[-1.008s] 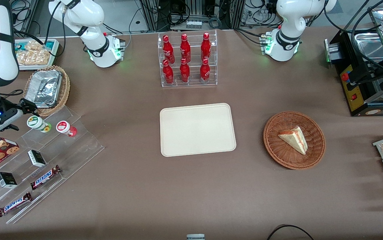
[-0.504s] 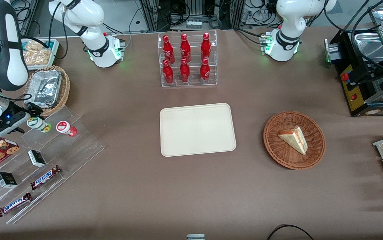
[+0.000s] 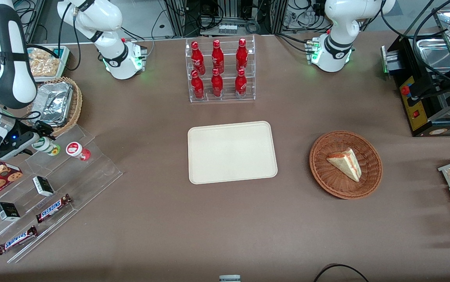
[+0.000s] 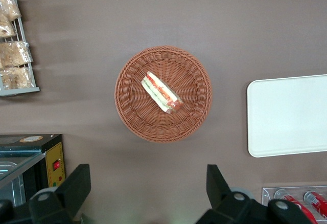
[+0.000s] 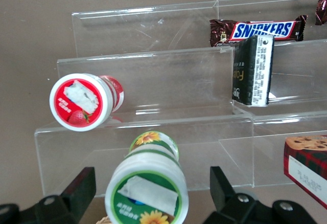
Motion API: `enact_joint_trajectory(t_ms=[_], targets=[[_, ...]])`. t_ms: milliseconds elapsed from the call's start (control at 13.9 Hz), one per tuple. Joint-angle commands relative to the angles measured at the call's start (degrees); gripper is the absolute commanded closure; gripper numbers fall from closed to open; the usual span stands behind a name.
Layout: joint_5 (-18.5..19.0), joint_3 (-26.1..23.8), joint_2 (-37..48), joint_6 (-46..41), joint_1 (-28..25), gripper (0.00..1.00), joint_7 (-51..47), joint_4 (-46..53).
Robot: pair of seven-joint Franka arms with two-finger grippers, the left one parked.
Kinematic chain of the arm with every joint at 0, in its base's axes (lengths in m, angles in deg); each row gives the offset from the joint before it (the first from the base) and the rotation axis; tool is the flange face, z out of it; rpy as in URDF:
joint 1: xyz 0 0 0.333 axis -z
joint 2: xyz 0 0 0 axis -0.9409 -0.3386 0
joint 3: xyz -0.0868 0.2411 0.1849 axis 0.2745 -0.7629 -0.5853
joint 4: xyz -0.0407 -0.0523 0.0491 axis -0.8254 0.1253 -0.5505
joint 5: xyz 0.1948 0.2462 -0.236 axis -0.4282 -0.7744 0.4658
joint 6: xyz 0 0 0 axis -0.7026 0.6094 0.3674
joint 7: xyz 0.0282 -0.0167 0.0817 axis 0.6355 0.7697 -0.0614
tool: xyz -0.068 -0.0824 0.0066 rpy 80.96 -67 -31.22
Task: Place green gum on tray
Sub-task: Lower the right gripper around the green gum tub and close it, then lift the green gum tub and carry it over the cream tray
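Glossy white plastic on the green gum (image 5: 147,195) between the spread matt black gripper (image 5: 151,198) fingers, clear scratched acrylic for the stepped stand (image 5: 168,116), smooth matt cream for the tray (image 3: 232,152), dull brown cloth over the table (image 3: 170,219).

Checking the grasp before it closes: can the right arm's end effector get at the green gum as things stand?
Probably yes. The end effector is open with a finger on each side of the green gum; nothing sits between them, and the red-lidded bottle lies clear.

Gripper (image 3: 41,135) fingers (image 5: 76,193) straddle green gum (image 5: 147,196); red-lidded bottle (image 5: 84,101) just beside.
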State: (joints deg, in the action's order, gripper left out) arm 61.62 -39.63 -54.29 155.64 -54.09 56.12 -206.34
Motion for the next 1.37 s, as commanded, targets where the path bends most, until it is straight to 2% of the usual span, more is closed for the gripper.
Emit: enact_joint_trajectory(t_ms=[0,72,144,216,288,360,576,864,1080,1296], targets=[[-1.09,-0.05,0.82,1.24,0.93,0.01,1.53,-1.19],[-1.09,-0.05,0.73,1.24,0.93,0.03,1.53,-1.19],[-1.09,-0.05,0.73,0.98,0.93,0.11,1.53,-1.19],[-1.09,-0.05,0.90,0.71,0.93,0.37,1.53,-1.19],[-1.09,-0.05,0.90,0.10,0.85,0.76,1.27,-1.19],[-1.09,-0.05,0.90,-0.08,0.76,1.00,0.66,-1.02],[-1.00,-0.93,1.08,-2.53,0.32,1.00,-1.79,1.61],[-0.39,-1.89,0.29,-19.64,-3.89,1.00,-6.79,15.30],[-0.12,-1.99,0.29,-27.75,-11.52,1.00,-17.85,21.91],[-0.47,-1.99,0.11,-29.44,-20.92,1.00,-32.08,24.03]])
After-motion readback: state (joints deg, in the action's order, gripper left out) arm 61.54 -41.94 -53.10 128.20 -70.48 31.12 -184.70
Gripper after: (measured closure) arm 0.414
